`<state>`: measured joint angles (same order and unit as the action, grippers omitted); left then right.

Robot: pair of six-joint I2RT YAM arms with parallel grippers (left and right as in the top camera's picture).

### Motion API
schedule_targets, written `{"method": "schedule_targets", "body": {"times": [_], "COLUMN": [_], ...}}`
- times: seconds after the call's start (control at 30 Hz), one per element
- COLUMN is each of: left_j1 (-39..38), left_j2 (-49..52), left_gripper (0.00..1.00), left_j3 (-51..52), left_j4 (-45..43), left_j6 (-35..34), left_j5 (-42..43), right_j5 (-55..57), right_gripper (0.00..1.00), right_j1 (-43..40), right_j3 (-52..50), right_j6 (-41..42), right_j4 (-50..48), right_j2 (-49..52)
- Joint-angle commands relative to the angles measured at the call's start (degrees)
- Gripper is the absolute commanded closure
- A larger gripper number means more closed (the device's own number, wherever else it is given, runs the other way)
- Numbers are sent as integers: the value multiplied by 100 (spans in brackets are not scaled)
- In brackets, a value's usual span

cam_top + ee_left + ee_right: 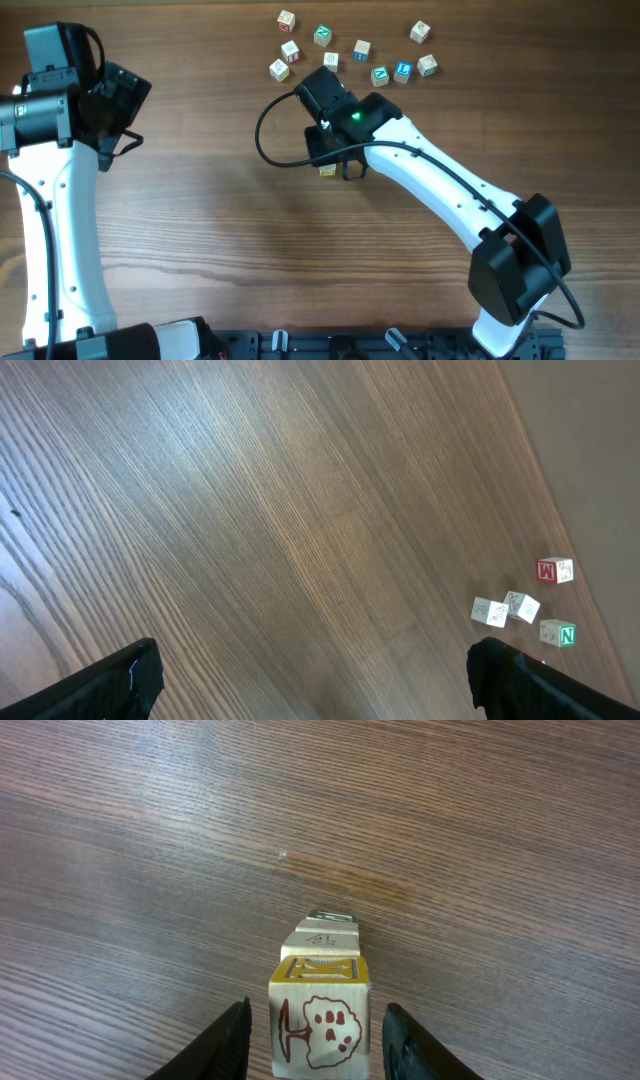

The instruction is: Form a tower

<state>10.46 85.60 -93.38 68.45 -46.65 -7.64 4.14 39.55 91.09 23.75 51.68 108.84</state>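
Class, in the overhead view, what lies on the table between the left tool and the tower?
Only bare table between the left tool and the tower in the overhead view; the right arm's black cable loops above it near the tower.

The tower stands on the worktop, between the fingers of the right pincer; the loose cubes lie behind it, at twelve o'clock.

overhead camera faces straight down over the whole table; wrist cameras sit close; right one shares the tower.
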Motion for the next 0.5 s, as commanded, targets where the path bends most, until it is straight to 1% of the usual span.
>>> {"method": "schedule_targets", "body": {"times": [0.0, 0.47], "left_j1": [26, 26], "left_j2": [-74, -74], "left_gripper": [0, 0], "left_j3": [-44, -42], "left_j4": [-2, -2], "left_j6": [-31, -31], "left_j5": [-37, -37], "right_j5": [103, 103], "right_gripper": [57, 57], "right_j1": [-24, -24], "right_j3": [-85, -149], "right_j6": [-42, -42], "right_j4": [-13, -24], "right_j2": [-44, -39]}}
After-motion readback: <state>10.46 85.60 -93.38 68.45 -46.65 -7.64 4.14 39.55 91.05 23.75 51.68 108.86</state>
